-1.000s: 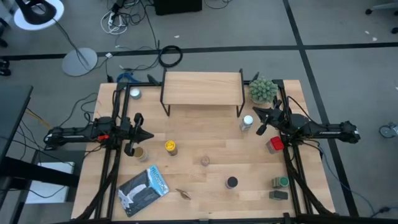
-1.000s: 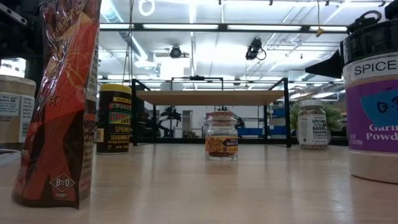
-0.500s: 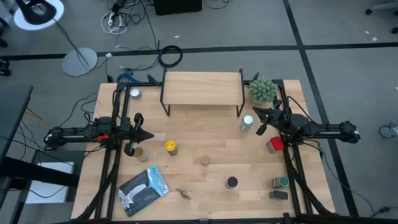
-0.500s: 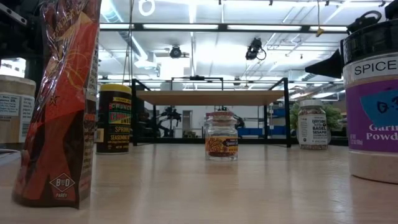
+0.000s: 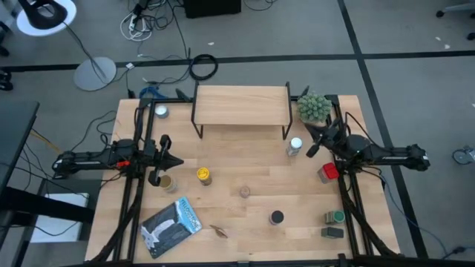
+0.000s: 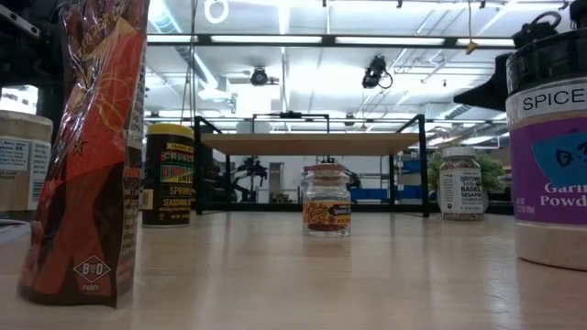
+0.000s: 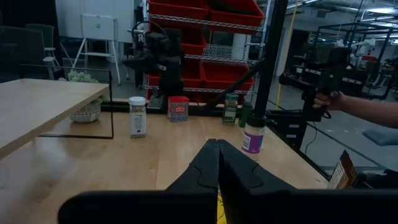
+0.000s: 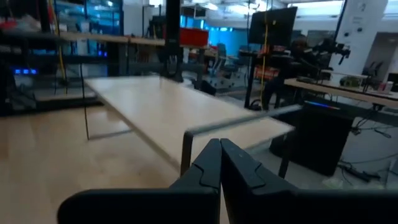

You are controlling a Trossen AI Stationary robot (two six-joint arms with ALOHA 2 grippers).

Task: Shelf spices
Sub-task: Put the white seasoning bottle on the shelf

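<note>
While beside the white-capped bottle (image 5: 295, 146), right end effector (image 5: 312, 145) closed, empty.

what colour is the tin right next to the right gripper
Red; the tin shows best in the high view, beside the right gripper.

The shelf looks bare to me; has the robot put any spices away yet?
None yet: the shelf is bare, and the jars, like the yellow jar and white-capped bottle, stand on the table. Both pincers, left and right, are shut and empty. All shelving remains.
</note>
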